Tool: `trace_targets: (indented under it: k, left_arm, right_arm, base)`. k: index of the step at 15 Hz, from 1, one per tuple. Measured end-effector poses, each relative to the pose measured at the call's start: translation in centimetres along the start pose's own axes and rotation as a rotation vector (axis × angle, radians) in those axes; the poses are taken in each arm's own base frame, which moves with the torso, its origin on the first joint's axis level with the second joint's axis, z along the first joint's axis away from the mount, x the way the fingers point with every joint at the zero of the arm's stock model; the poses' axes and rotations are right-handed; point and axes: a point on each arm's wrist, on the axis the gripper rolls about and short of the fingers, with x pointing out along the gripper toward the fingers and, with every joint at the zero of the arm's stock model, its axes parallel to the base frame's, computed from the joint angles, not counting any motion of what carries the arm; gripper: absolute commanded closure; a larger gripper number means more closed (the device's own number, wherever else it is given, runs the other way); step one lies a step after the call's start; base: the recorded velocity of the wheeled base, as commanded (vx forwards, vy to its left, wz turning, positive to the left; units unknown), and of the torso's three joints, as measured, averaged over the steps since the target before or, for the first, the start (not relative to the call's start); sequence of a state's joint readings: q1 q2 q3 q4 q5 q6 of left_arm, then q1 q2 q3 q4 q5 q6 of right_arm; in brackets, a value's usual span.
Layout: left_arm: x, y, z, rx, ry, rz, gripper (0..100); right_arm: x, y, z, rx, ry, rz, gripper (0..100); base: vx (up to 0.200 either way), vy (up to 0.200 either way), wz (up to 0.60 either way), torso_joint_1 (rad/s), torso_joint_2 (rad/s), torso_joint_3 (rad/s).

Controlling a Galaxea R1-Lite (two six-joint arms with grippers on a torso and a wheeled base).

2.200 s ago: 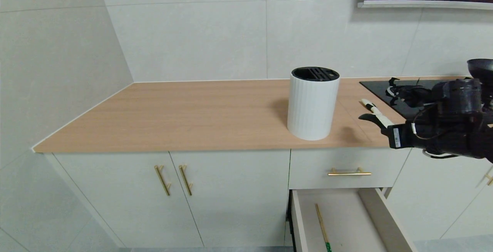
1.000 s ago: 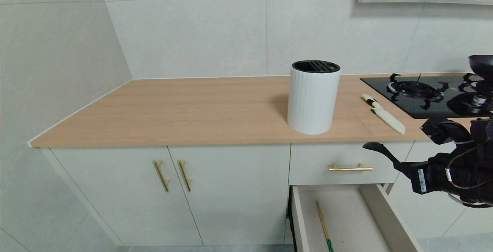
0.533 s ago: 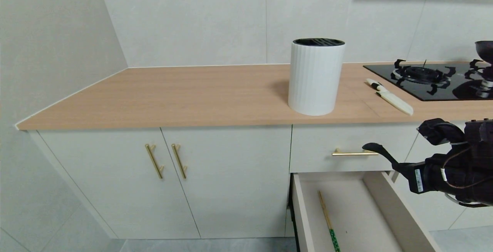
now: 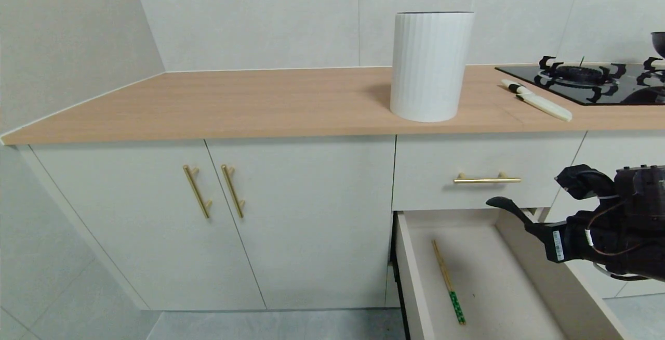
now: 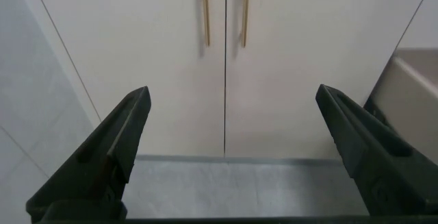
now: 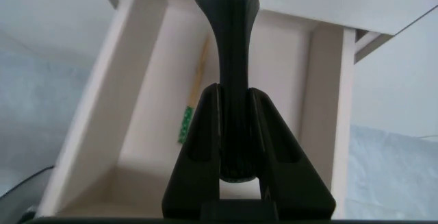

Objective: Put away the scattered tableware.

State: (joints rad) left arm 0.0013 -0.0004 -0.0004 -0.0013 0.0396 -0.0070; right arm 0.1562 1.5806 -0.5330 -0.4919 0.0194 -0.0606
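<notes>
Right gripper point(image 4: 537, 230) clenched on a black utensil handle point(image 4: 505, 206), poised just above the open drawer point(image 4: 408, 262). Left gripper point(image 5: 233, 97) spread wide, grasping nothing, facing the cupboard doors point(image 5: 287, 59). Inside the drawer, chopsticks point(image 4: 447, 285) already stowed. Up on the counter point(image 4: 234, 103), a knife point(image 4: 537, 102) near the white holder point(image 4: 428, 67), not yet put away. Roughly midway, at a guess: utensil to release, knife to fetch.
</notes>
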Motion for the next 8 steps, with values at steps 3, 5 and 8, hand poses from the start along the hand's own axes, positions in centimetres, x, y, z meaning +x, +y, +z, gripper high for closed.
trace_targets:
  k: [3, 5, 8]
  left_arm:
    - [0.0, 0.0, 0.0, 0.0, 0.0, 0.0, 0]
    - [0.0, 0.0, 0.0, 0.0, 0.0, 0.0, 0]
    - [0.0, 0.0, 0.0, 0.0, 0.0, 0.0, 0]
  right_arm:
    - [0.4, -0.1, -0.3, 0.002, 0.012, -0.003, 100]
    - [0.7, -0.1, -0.4, 0.003, 0.02, -0.003, 100]
    - [1.3, -0.2, -0.5, 0.005, 0.017, -0.005, 100]
  base:
    - [0.0, 0.0, 0.0, -0.09, 0.33, 0.238]
    - [0.0, 0.0, 0.0, -0.015, 0.09, 0.049]
    - [0.0, 0.0, 0.0, 0.0, 0.0, 0.0]
